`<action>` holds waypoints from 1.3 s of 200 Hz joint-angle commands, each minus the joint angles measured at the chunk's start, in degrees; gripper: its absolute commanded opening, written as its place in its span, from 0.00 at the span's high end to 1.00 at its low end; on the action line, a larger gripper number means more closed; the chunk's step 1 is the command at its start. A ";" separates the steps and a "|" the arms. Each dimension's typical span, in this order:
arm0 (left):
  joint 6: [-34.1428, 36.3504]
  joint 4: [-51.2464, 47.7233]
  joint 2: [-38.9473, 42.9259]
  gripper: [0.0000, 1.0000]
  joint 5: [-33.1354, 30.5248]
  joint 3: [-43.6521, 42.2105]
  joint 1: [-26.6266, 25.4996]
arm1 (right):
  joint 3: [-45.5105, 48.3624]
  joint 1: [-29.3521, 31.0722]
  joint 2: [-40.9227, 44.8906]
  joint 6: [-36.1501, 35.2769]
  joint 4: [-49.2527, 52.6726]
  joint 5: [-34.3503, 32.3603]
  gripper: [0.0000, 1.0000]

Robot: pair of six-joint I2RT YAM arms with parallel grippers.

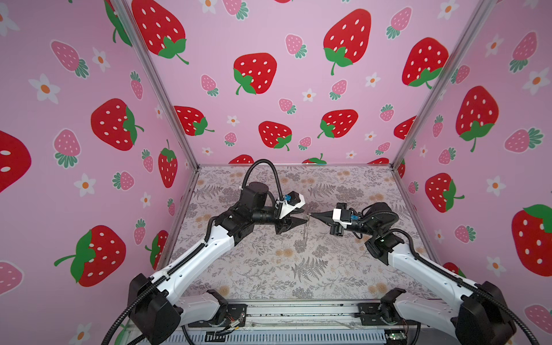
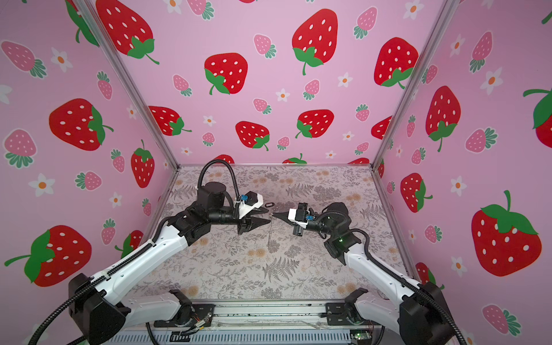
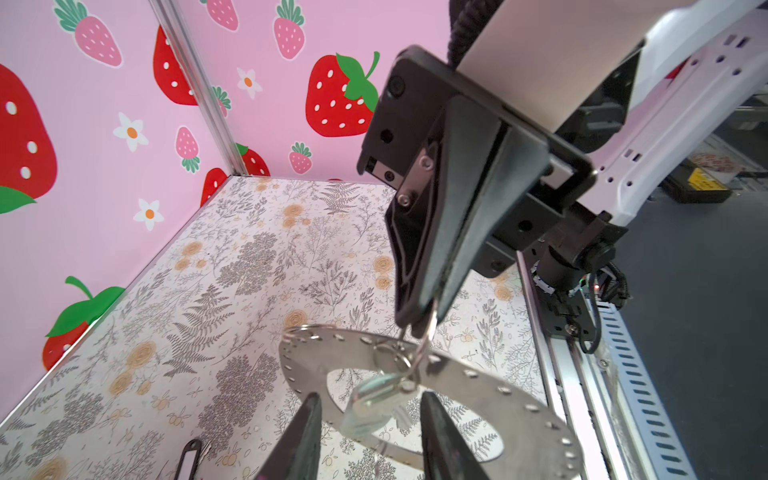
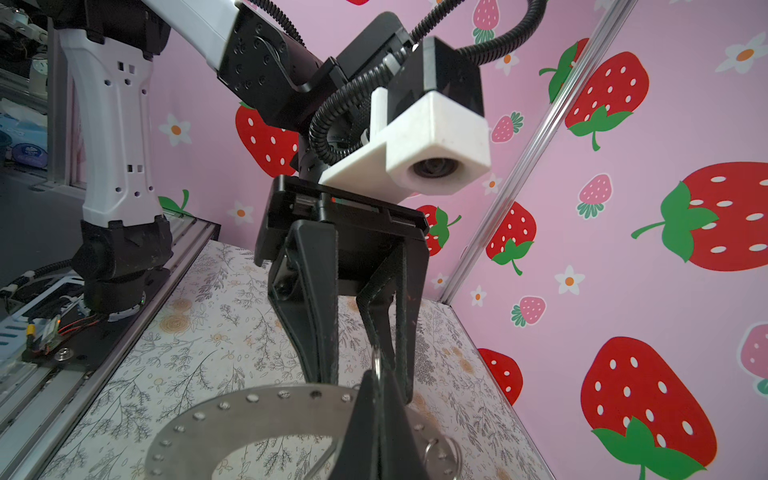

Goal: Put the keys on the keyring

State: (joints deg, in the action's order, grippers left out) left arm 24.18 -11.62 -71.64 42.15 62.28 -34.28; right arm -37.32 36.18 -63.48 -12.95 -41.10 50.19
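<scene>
My right gripper [image 3: 415, 328] is clamped on a wire loop [image 4: 376, 363] of the keyring [image 3: 332, 353], which hangs mid-frame in both top views. And my left gripper [image 3: 369, 397] is half open, empty I think. The oval tag [image 2: 269, 204] lies loose just above centre, but I reckon left grips the keyring next.

Walls [image 1: 268, 35] are pink with red strawberries; table [image 1: 268, 268] shows grey ferns, tan blooms; keyring [image 3: 324, 353] is silver; tag [image 3: 188, 460] is black-rimmed, white-centred.

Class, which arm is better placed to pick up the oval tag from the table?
Left. The left gripper is open and the tag lies near it; the right gripper is shut on a wire loop of the keyring.
</scene>
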 commanded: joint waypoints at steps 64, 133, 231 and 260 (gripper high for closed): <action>1.29 -1.20 -2.34 0.71 6.14 2.25 0.14 | -2.76 -0.23 0.42 1.13 -2.25 3.33 1.00; -0.40 1.89 -1.59 0.79 6.05 1.54 0.01 | -2.47 -0.21 -0.08 1.02 -2.30 2.74 1.00; -1.09 1.76 -1.27 0.91 5.37 0.49 -0.47 | -2.14 -0.24 -0.10 0.97 -2.67 -1.19 1.00; -0.20 0.27 -1.66 0.97 2.29 1.61 -1.59 | -1.20 -0.24 0.08 2.87 -4.91 -5.37 1.00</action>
State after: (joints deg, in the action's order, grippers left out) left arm 22.52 -10.28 -73.65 46.11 62.37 -34.76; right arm -38.30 36.21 -64.05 -11.75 -41.12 49.08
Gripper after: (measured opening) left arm 0.080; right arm 0.045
